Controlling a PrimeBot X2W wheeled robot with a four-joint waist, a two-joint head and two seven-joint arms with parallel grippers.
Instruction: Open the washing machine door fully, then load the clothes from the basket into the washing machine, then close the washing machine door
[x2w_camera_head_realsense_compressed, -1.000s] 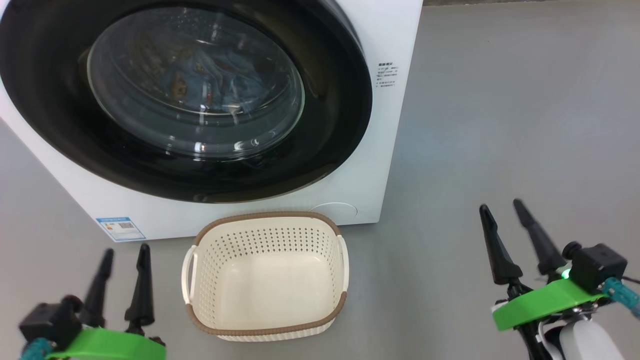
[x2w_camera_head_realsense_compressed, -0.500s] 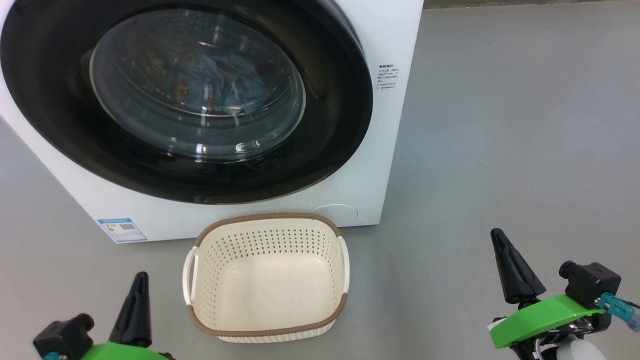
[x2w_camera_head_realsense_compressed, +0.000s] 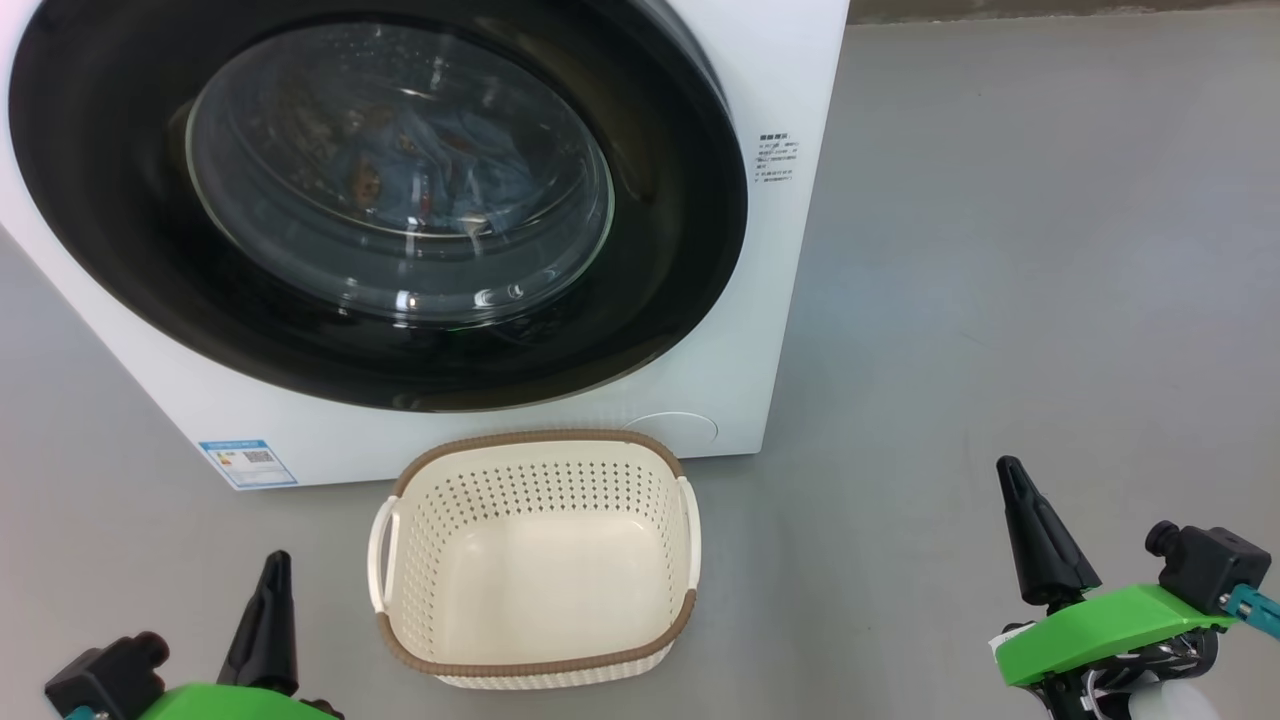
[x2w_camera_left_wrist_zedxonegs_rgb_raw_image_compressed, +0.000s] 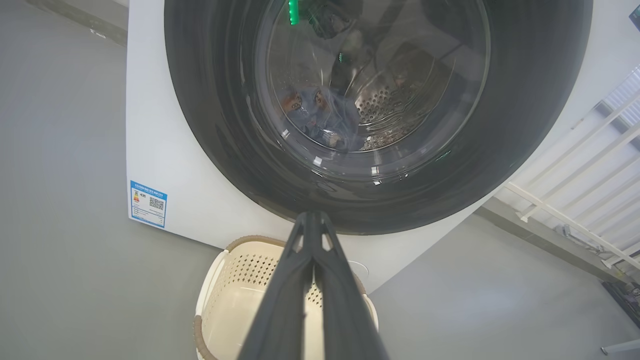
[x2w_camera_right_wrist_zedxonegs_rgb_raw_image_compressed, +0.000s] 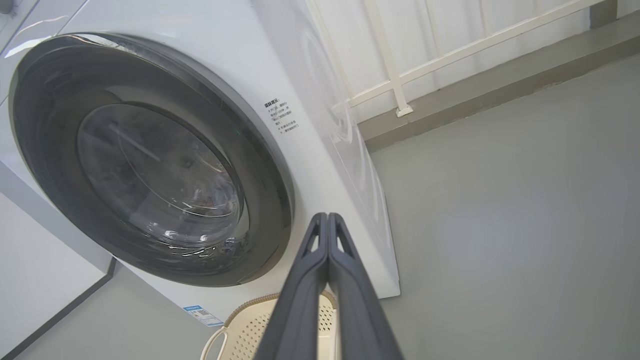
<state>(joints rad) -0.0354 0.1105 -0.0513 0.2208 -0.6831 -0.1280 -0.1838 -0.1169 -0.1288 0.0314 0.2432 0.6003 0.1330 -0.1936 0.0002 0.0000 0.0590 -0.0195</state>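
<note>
On the grey floor (x2w_camera_head_realsense_compressed: 1000, 250), just in front of the washing machine (x2w_camera_head_realsense_compressed: 790, 330): the basket (x2w_camera_head_realsense_compressed: 535, 664), upright, bare cream bottom in plain sight, brown woven-look rim near the white front panel. Above it, the washing machine door (x2w_camera_head_realsense_compressed: 660, 300), shut flat against the cabinet, a glossy black ring around the bulging glass porthole (x2w_camera_head_realsense_compressed: 400, 260). Behind that glass, inside the perforated steel drum (x2w_camera_left_wrist_zedxonegs_rgb_raw_image_compressed: 385, 100): the clothes (x2w_camera_head_realsense_compressed: 440, 175), light blue with orange-brown bear prints, heaped low. At the machine's lower left corner, a blue label (x2w_camera_head_realsense_compressed: 248, 463). Near the front's right edge, a small block of printed text (x2w_camera_head_realsense_compressed: 777, 155). Low on the front, just behind the basket, a round cover (x2w_camera_head_realsense_compressed: 670, 425).

At the lower left of the head view: the left gripper (x2w_camera_head_realsense_compressed: 274, 570), fingers pressed tip to tip, gripping nothing, just beside the basket. From its own wrist camera, joined tips aimed at the door's lower rim, above the basket.

At the lower right: the right gripper (x2w_camera_head_realsense_compressed: 1010, 480), likewise closed on nothing, well apart from basket and machine. From its wrist camera, tips against the machine's lower right corner, a white railing (x2w_camera_right_wrist_zedxonegs_rgb_raw_image_compressed: 450, 55) beyond.
</note>
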